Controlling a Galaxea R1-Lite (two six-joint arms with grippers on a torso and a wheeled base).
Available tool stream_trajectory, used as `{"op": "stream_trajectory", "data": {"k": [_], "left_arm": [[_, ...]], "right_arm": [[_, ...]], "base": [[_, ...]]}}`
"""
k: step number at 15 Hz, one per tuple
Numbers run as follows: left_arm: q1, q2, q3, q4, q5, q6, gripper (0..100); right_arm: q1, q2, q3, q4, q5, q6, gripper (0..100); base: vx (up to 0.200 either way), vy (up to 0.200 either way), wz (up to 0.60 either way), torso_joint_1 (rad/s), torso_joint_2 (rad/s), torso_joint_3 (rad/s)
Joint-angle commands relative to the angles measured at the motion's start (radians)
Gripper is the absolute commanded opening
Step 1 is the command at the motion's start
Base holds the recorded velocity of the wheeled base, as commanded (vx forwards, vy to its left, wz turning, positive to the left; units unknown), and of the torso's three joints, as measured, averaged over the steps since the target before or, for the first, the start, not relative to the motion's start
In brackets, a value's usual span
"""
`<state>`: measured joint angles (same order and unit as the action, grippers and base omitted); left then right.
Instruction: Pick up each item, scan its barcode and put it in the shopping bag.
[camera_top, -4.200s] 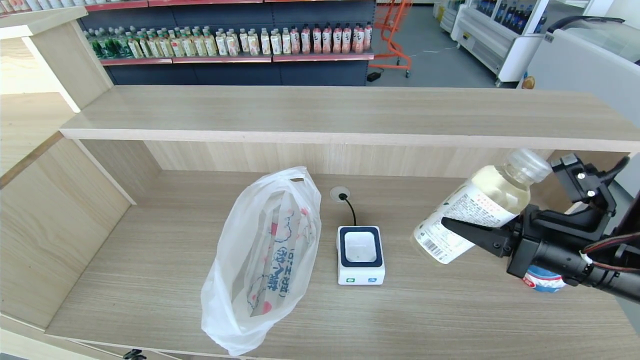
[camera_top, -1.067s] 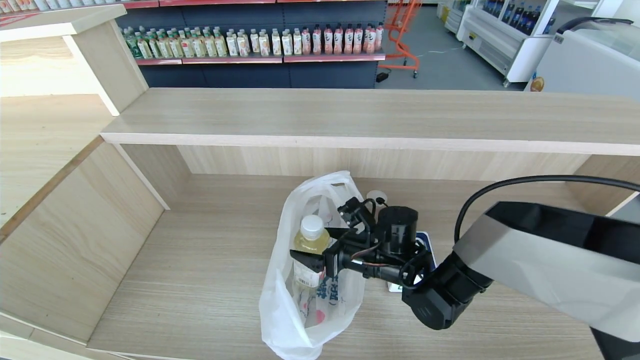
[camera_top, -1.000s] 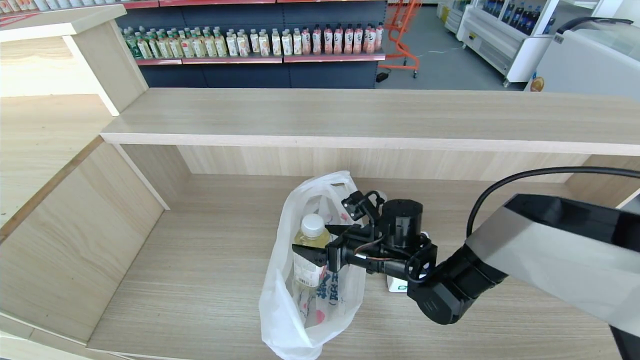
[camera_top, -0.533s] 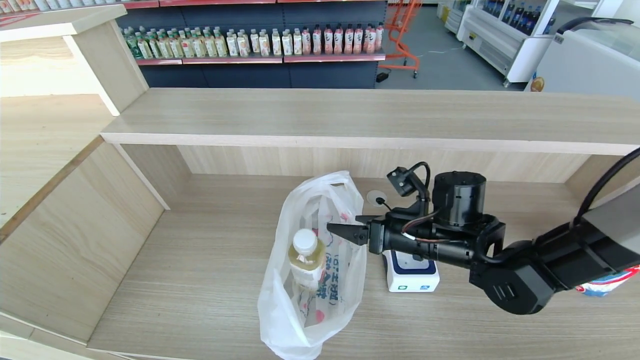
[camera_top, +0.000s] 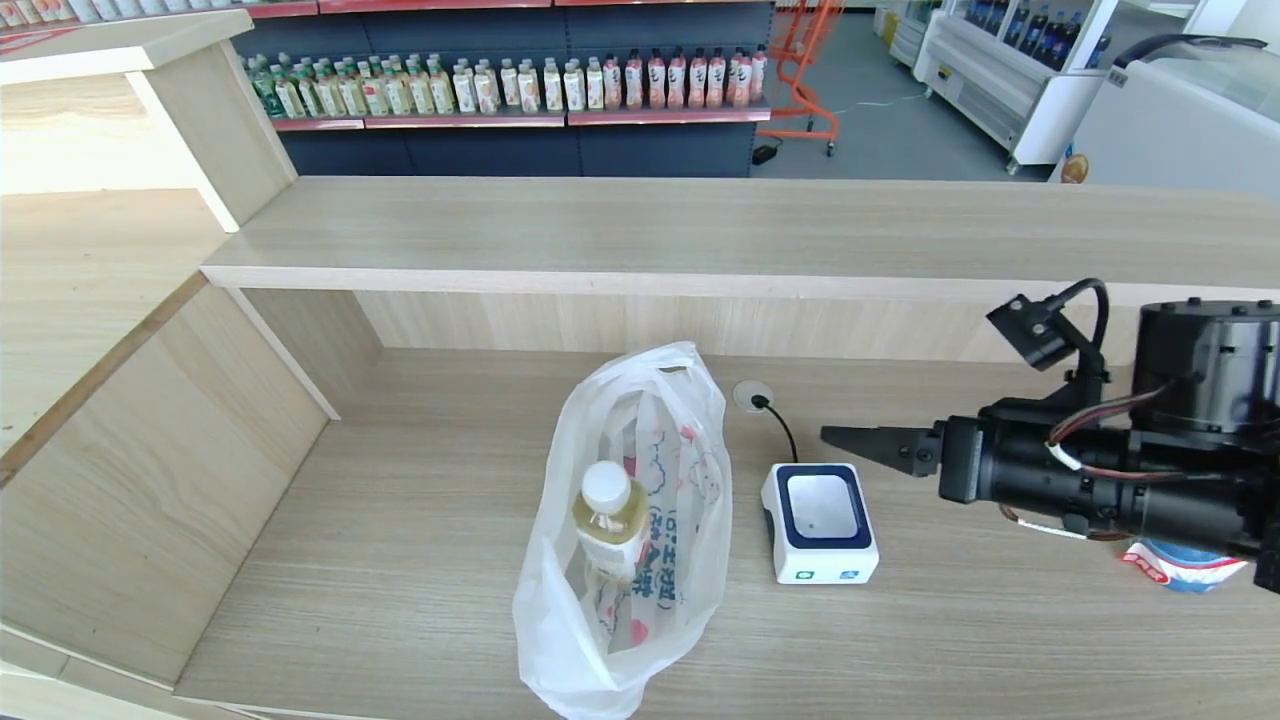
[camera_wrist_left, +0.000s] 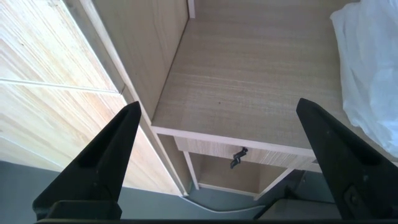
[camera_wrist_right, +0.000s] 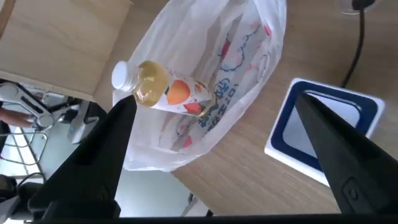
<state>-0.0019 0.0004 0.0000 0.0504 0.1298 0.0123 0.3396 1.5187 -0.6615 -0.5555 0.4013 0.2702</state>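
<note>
A white plastic shopping bag (camera_top: 640, 470) lies open on the wooden counter (camera_top: 450, 520). A bottle of pale yellow drink (camera_top: 607, 515) with a white cap rests inside it, on the bag's own printed plastic. My right gripper (camera_top: 850, 440) hangs open and empty over the counter, right of the bag and just beyond the white and blue barcode scanner (camera_top: 820, 520). The right wrist view shows the bottle (camera_wrist_right: 168, 90) in the bag (camera_wrist_right: 242, 56), with the scanner (camera_wrist_right: 292, 134) beside it. My left gripper (camera_wrist_left: 219, 104) is open and empty over the counter's near left corner, beside the bag (camera_wrist_left: 367, 81).
A blue, white and red packet (camera_top: 1185, 570) lies on the counter at the far right, partly behind my right arm. The scanner's black cable (camera_top: 780, 430) runs to a hole in the counter. A raised ledge (camera_top: 700, 230) walls the back and a side panel (camera_top: 130, 440) the left.
My right gripper let go of the bottle in the bag, then drew back to the right, past the scanner. The bottle settled lower in the bag.
</note>
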Motion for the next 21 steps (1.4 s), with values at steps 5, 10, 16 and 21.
{"op": "stream_trajectory", "data": {"k": [5,10,16,21], "left_arm": [[-0.001,0.0,0.0,0.0,0.001,0.0,100],[0.0,0.0,0.0,0.0,0.001,0.0,100],[0.0,0.0,0.0,0.0,0.001,0.0,100],[0.0,0.003,0.0,0.0,0.001,0.001,100]], "right_arm": [[-0.386,-0.239,0.023,0.272,-0.033,-0.169,100],[-0.481,-0.339,0.022,0.344,-0.061,-0.189,100],[-0.496,-0.391,0.02,0.417,-0.121,-0.189,100],[-0.496,-0.387,0.022,0.424,-0.167,-0.174,100]], "base": [[0.0,0.0,0.0,0.0,0.0,0.0],[-0.04,0.0,0.0,0.001,0.0,0.0],[-0.167,0.0,0.0,0.0,0.0,0.001],[0.0,-0.12,0.0,0.004,0.0,0.0]]}}
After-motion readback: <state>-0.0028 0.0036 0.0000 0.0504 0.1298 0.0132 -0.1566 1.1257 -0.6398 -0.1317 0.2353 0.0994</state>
